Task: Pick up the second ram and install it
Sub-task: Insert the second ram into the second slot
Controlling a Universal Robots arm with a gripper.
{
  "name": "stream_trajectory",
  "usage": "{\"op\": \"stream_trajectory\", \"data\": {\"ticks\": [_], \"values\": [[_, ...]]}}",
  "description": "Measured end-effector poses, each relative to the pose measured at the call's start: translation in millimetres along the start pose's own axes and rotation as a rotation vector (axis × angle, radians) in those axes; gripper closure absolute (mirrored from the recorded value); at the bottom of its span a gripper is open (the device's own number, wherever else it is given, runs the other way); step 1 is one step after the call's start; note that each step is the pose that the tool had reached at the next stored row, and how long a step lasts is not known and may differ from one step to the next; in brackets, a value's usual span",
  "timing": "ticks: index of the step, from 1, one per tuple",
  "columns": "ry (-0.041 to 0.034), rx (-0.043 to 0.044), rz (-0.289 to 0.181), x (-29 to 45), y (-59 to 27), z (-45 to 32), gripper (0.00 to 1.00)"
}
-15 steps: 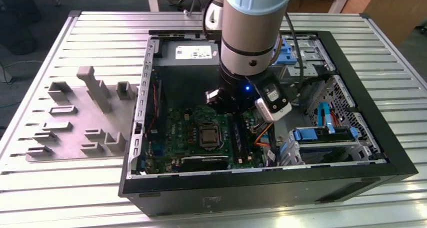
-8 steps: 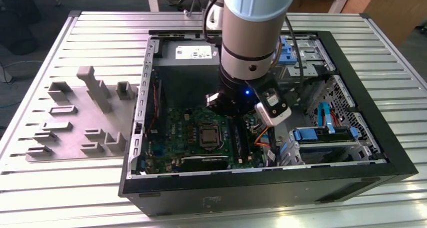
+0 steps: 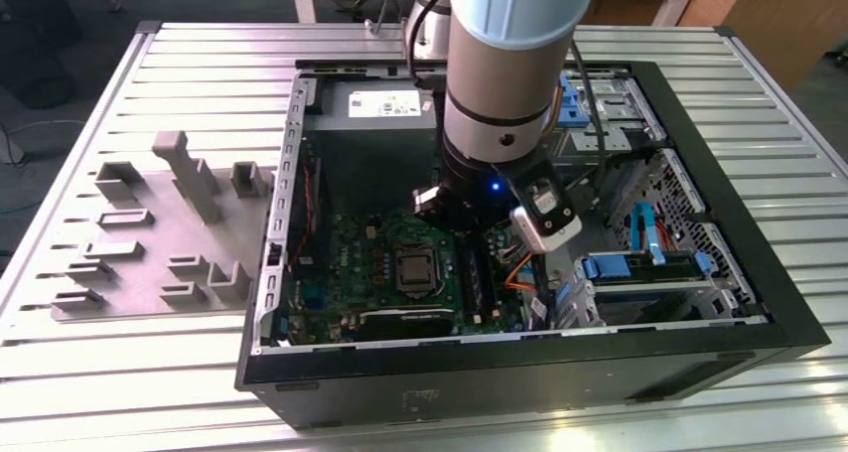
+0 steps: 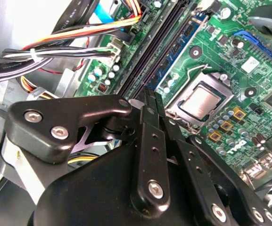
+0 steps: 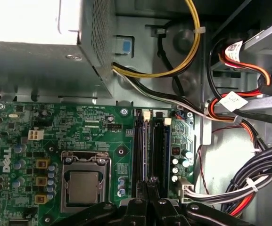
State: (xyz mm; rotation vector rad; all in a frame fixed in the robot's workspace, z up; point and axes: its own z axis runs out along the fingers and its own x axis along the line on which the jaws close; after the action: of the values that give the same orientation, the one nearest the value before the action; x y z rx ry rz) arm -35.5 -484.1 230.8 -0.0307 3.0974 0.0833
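**Clenched gripper at the memory slots of the open case**

A slatted metal table (image 3: 133, 373) carries a black computer case (image 3: 464, 377). The case lies open across the middle of the tabletop and reaches toward the edge on the exterior view's right. The robot arm (image 3: 510, 65) hangs down into the case. A grey tray (image 3: 146, 243) of moulded holders lies by the tabletop's edge on the exterior view's left, just beside the case.

The green motherboard (image 3: 352, 263) covers the case floor. On it the processor (image 4: 199, 101) sits in its socket, with long black slot rails (image 4: 143, 54) next to it. Bundled cables (image 4: 65, 35) run beyond the rails.

In the second wrist view the second ram (image 4: 178, 52), a blue-green stick, stands on edge in the row of slots, between the black rails and the processor. The gripper (image 4: 153, 95) is clenched, its fingers pressed side by side. Its tips sit just at the near end of that stick, and I cannot tell whether they touch it.
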Motion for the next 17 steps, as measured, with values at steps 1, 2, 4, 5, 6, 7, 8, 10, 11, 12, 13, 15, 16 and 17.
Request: {"op": "stream_trajectory", "data": {"ticks": [1,2,4,5,6,7,8,10,11,12,13,15,16,17], "values": [[0.0001,-0.001,0.0,0.0,0.0,0.1,0.89],[0.0,-0.0026,0.0,0.1,-0.1,0.3,0.89],[-0.0001,-0.0038,0.0,0.4,-0.1,0.6,0.89],[-0.0001,-0.004,0.0,0.6,-0.3,0.7,0.89],[-0.0001,-0.004,0.0,0.8,-0.5,0.8,0.89],[-0.0001,-0.004,0.0,1.0,-0.7,0.9,0.89],[-0.0001,-0.0039,0.0,1.2,-0.8,1.0,0.89],[-0.0001,-0.0038,0.001,1.9,-1.0,1.6,0.89],[-0.0001,-0.0038,0.001,2.0,-1.1,1.8,0.89],[0.0,-0.0037,0.001,2.2,-1.3,2.2,0.89],[0.0,-0.0037,0.001,2.3,-1.5,2.7,0.89],[-0.0001,-0.0038,0.001,2.4,-1.9,3.5,0.89],[-0.0001,-0.0038,0.002,2.5,-2.1,3.8,0.89],[-0.0001,-0.0038,0.002,2.5,-2.4,4.0,0.89]]}}
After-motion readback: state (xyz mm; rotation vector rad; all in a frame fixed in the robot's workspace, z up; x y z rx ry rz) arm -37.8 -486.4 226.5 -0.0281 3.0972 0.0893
